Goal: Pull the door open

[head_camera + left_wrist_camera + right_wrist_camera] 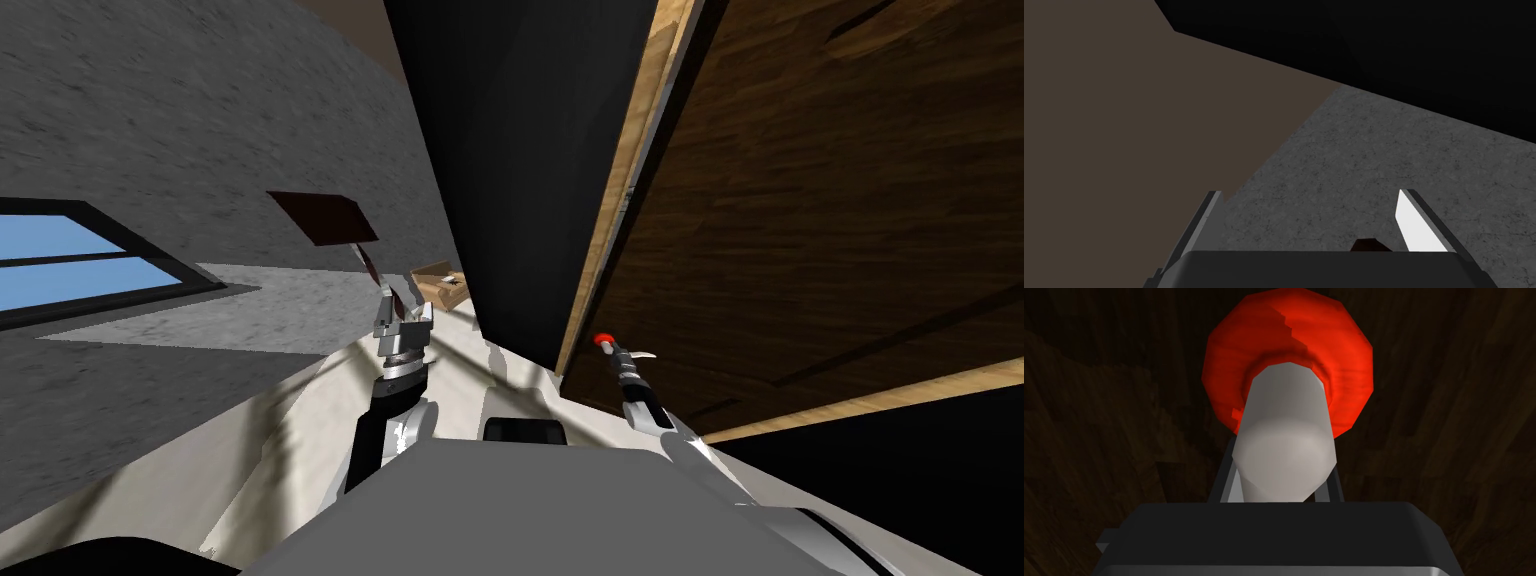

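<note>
Your right tool (615, 350) is clamped on the grey handle (1284, 438) of the dark wooden door (820, 220), which seems ajar; pull off its arc and the grip may slip; left tool (1309, 200) hangs open.

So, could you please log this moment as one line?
right gripper: shut on grey handle | left gripper: open | door: dark wood

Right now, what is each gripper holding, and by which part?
The right gripper grips the grey handle near its bend, by the red base; the left gripper holds nothing.
</note>
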